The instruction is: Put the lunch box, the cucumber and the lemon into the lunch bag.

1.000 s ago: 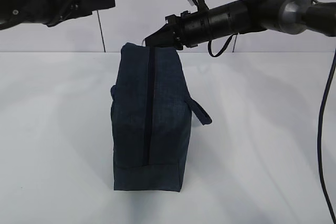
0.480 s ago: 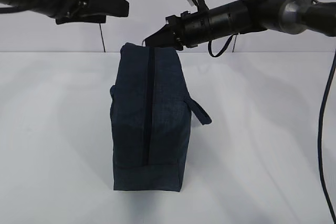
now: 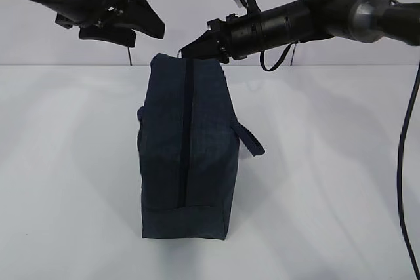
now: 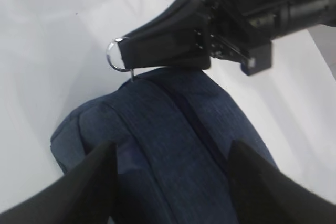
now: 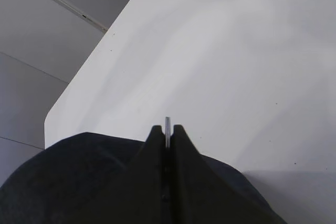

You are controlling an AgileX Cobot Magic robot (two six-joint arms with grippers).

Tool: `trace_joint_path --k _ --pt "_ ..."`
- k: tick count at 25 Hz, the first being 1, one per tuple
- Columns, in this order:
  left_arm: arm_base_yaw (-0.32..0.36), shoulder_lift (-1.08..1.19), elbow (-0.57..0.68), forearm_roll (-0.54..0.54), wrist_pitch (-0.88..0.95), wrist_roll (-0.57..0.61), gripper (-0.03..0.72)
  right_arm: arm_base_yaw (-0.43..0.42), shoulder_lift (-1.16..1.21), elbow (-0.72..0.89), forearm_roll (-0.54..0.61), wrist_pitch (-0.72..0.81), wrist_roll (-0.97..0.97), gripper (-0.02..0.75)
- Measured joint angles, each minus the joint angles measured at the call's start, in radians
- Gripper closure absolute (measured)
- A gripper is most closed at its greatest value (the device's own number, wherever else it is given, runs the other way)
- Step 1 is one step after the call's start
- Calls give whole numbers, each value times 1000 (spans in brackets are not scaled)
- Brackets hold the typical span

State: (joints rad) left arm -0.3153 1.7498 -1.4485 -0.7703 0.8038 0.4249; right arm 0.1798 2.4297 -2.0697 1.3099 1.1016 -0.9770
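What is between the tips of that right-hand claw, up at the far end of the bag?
The silver ring pull of the lunch bag zipper, pinched in the right end effector. The left wrist view shows it best.

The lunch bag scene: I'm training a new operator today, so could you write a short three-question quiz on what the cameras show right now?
1. True or false: the right gripper is shut on the ring pull.
2. Multiple choice: the zipper on the lunch bag is A) closed, B) half open, C) fully open.
3. Short answer: where is the left gripper, and how do its jaws stand?

Key:
1. True.
2. A.
3. Above the bag's far end, beside the right gripper, jaws apart and holding nothing.
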Motion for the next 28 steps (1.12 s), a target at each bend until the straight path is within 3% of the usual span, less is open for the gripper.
trace_joint_path --k 7,16,22,28 --pt "0 98 -69 66 42 -58 230 0 0 0 2 0 -2 717" --pt "0 165 -106 73 37 -64 284 0 0 0 6 0 -7 717" --pt "0 167 -107 69 17 -64 433 0 0 0 10 0 -7 717" --pt "0 192 -111 37 15 -65 464 0 0 0 10 2 -7 717"
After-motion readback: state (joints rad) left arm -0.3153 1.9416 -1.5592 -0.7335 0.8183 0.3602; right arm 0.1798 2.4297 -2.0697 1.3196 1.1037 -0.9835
